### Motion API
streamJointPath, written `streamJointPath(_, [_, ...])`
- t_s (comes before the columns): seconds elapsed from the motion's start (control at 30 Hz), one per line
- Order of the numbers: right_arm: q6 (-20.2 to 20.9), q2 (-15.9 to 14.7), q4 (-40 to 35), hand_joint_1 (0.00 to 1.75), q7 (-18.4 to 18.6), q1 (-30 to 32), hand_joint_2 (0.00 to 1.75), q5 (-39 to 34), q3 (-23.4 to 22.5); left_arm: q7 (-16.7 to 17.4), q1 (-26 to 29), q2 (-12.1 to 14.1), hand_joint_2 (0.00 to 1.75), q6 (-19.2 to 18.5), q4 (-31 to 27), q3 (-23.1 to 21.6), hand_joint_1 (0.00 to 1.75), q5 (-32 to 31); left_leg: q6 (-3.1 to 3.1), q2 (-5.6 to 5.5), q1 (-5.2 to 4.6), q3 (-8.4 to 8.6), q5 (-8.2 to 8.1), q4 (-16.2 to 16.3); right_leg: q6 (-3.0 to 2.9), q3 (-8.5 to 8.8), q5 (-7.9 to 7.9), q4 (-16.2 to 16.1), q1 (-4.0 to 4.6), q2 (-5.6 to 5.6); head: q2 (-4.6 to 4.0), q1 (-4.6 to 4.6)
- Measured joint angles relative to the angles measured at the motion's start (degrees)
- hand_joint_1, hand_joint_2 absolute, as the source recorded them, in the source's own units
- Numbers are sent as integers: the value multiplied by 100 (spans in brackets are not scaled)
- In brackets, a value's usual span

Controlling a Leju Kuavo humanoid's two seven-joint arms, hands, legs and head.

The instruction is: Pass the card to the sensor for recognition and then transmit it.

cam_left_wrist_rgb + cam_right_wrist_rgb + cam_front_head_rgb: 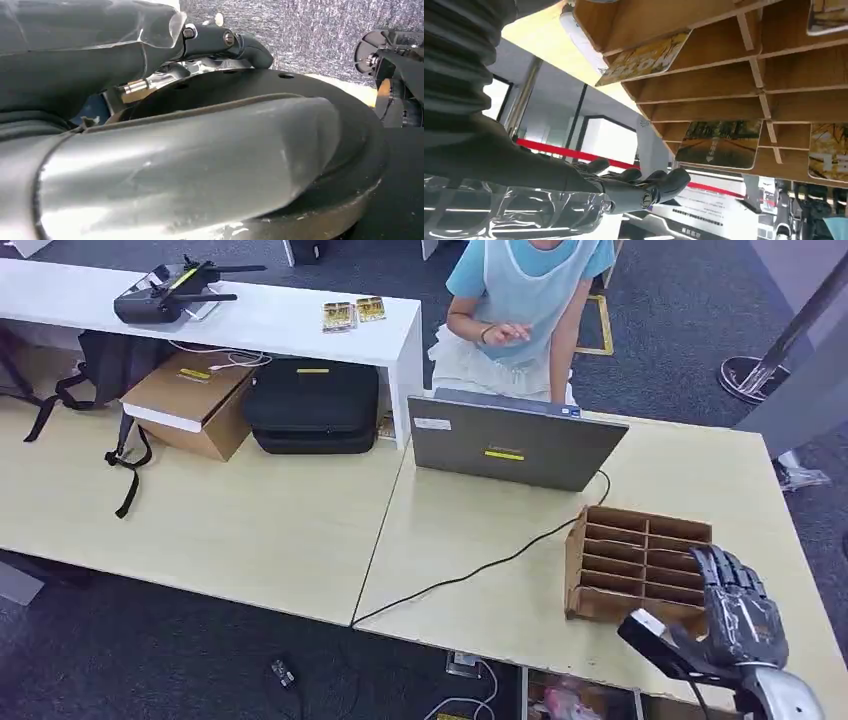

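Observation:
A brown wooden card rack (640,562) with many slots stands on the right table near its front edge. My right hand (738,615) hovers at the rack's near right corner, fingers spread and holding nothing. In the right wrist view the dark fingers (644,187) reach out in front of the rack (724,92). Its slots hold a yellow card (644,60) sticking out, a road-picture card (721,144) and another yellow card (828,152). My left hand (190,160) shows as a grey thumb close to the camera, a dark finger above it.
A grey laptop (515,443) stands behind the rack, its black cable (480,567) running across the table to the front edge. A person (525,310) sits behind it. On the white desk (290,315) lie two cards (355,313) and a black controller (165,292).

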Motion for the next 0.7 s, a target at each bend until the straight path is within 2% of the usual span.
streamJointPath(0.7, [-162, 26, 219, 0, 42, -201, 175, 114, 142, 0, -1, 2, 0, 2, 0, 0, 0, 26, 0, 0, 0, 1, 0, 0, 0, 0, 0, 0, 0, 1, 0, 0])
